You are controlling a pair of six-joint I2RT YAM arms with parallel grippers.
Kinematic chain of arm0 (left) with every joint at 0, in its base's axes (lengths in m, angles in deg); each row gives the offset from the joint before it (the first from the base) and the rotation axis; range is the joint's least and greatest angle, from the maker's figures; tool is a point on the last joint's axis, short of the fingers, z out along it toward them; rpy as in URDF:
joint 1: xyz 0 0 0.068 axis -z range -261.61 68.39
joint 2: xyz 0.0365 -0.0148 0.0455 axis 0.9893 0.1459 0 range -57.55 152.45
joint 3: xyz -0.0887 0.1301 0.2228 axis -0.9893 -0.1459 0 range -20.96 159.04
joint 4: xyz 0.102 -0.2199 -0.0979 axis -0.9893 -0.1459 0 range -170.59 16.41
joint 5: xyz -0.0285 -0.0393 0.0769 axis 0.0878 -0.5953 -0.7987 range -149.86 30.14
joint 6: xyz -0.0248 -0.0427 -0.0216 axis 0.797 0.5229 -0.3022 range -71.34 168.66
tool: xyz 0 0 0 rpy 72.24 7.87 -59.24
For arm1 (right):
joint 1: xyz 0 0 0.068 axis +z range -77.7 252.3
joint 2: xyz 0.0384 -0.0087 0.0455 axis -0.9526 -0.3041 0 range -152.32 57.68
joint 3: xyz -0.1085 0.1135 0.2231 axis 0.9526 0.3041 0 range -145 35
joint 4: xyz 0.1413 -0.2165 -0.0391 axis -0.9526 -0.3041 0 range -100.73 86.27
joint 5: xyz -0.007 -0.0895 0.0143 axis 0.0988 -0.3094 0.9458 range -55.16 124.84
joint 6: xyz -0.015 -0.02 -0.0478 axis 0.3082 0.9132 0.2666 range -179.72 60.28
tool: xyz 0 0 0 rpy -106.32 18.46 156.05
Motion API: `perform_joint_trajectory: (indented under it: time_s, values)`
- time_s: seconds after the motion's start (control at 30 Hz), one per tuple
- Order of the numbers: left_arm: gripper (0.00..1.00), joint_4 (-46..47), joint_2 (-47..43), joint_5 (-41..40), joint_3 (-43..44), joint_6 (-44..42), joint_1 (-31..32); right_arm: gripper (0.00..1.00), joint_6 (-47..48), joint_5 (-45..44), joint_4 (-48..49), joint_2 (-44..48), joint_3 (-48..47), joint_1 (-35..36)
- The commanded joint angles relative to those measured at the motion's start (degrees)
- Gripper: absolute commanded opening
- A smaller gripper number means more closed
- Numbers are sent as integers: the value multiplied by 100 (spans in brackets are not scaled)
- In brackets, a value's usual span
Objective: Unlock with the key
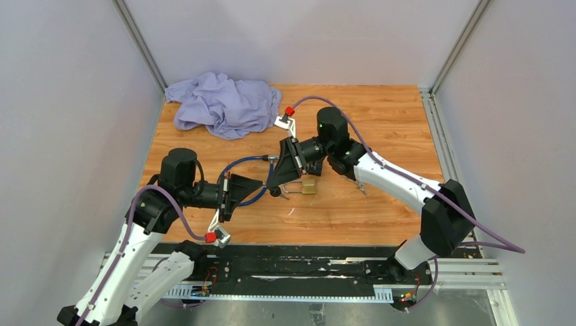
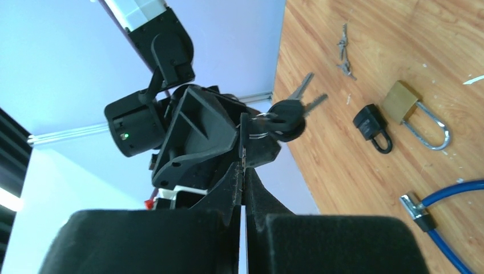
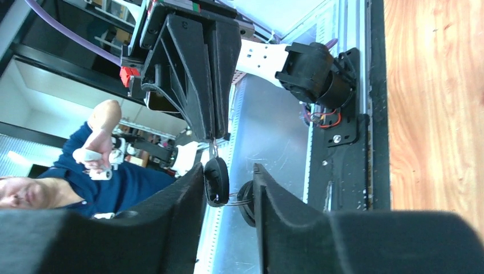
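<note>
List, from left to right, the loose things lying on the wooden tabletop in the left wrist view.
grey scrap → small black padlock → brass padlock

On the orange-brown wood-grain table, a lavender cloth lies at eleven o'clock, with a brass-gold padlock, a black padlock and a blue cable; black-headed keys are in the air at the grippers.

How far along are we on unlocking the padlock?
Done: the key bunch is off the table, pinched by the shut left gripper. In hand: the right gripper has its fingers apart around a black key head, seemingly a handover. Left: the brass padlock lies on the table, shackle looks closed, no key in it.
</note>
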Motion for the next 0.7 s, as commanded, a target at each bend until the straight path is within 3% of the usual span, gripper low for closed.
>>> perform_joint_trajectory:
  time_s: [0.0,0.13,0.3,0.43,0.67]
  values:
    - [1,407,5,10,29,-3728,36,41,-38,239,53,200,138,-67]
    - [0,410,39,97,65,-3731,34,54,79,243,-38,141,-3,-126]
    - [0,403,68,138,108,-3719,34,57,193,228,-199,70,-422,-386]
    - [0,405,100,146,142,-3722,34,56,15,287,-42,-69,-603,-385]
    - [0,522,169,148,129,-3720,34,43,-439,343,542,-115,-276,-294]
